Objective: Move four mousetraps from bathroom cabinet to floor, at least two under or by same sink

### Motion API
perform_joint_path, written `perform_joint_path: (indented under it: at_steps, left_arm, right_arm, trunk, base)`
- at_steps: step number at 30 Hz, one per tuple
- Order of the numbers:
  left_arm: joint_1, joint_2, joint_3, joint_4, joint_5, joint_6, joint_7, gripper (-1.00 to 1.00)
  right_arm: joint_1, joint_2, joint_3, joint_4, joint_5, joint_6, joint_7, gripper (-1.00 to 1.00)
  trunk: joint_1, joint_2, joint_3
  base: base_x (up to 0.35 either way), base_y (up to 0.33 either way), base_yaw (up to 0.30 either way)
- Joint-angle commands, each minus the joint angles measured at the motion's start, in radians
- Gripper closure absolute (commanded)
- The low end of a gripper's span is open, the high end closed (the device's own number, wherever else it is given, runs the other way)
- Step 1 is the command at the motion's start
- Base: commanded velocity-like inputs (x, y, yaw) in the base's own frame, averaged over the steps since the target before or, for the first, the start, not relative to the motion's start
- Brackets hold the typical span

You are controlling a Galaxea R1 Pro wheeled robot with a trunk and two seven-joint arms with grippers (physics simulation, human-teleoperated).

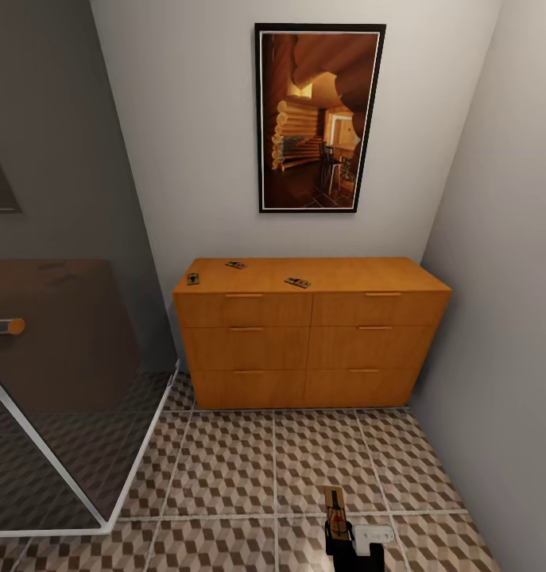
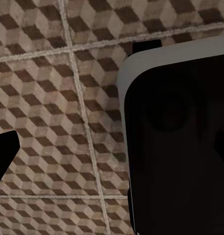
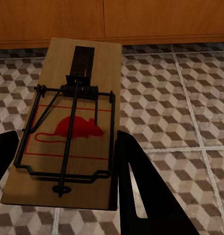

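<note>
Cube-patterned bathroom floor (image 1: 249, 461) stretches before the orange-brown cabinet (image 1: 312, 342), drawers shut, beneath a framed cabin picture (image 1: 319, 117). Three mousetraps (image 1: 297, 282) lie on the cabinet's flat top. A fourth mousetrap (image 3: 73, 127) sits clamped in the right tool (image 3: 63, 191), above the tiles. Whether the left tool's fingers are apart cannot be told.
</note>
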Motion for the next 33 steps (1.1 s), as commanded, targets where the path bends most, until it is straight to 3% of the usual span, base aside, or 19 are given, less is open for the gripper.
perform_joint_path:
  at_steps: [1,33]
  left_arm:
    - [-0.002,0.000,-0.007,0.004,0.000,-0.007,0.003,-1.00]
    - [-0.002,0.000,-0.007,0.004,0.000,-0.007,0.003,-1.00]
  right_arm:
    - [-0.001,0.000,-0.002,0.001,0.008,-0.002,-0.005,1.00]
    - [-0.001,0.000,-0.002,0.001,0.008,-0.002,-0.005,1.00]
  trunk:
    - [0.000,-0.001,-0.001]
    - [0.000,-0.001,-0.001]
  base:
    - [0.000,0.000,0.000]
    - [0.000,0.000,0.000]
